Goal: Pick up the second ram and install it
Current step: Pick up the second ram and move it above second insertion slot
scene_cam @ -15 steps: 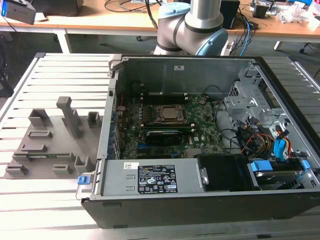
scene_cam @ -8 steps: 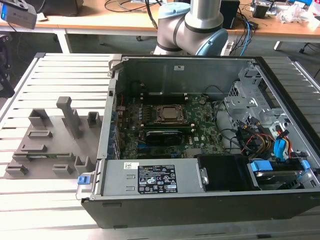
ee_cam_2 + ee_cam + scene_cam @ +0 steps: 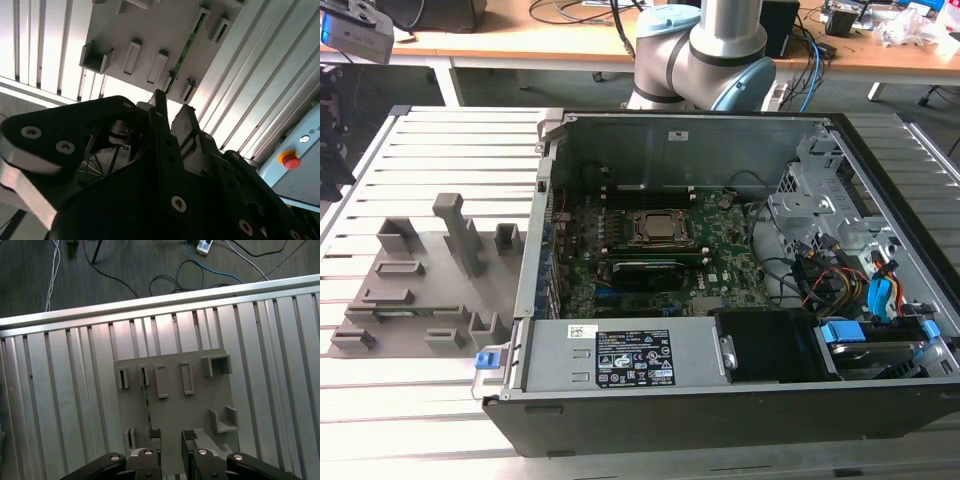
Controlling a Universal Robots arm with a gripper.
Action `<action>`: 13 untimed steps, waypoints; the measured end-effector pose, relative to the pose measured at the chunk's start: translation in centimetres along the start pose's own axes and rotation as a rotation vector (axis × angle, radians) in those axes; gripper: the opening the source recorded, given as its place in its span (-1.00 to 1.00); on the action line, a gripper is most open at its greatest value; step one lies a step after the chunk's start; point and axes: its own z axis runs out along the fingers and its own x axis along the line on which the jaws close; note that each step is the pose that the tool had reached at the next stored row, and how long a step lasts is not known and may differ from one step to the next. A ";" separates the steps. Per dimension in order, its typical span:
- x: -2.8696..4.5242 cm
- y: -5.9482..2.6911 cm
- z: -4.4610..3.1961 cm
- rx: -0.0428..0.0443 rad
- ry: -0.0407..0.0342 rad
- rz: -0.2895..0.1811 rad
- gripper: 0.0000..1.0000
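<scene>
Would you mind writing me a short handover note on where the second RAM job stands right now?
Gripper: open and empty, hovering over the grey fixture plate in the first wrist view.
Second ram: sits in the fixture between its holder blocks, not gripped. One end is close to the fingertips.
Done: nothing on this ram yet.
Left: the pick-up, and the install on the motherboard in the open case.
</scene>
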 end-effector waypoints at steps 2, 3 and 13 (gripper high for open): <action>0.00 0.00 0.00 0.0000 -0.0001 0.000 -0.28; 0.01 0.00 0.00 0.0001 0.0006 0.000 -0.28; 0.04 -0.08 1.77 0.0003 0.0017 0.000 -0.28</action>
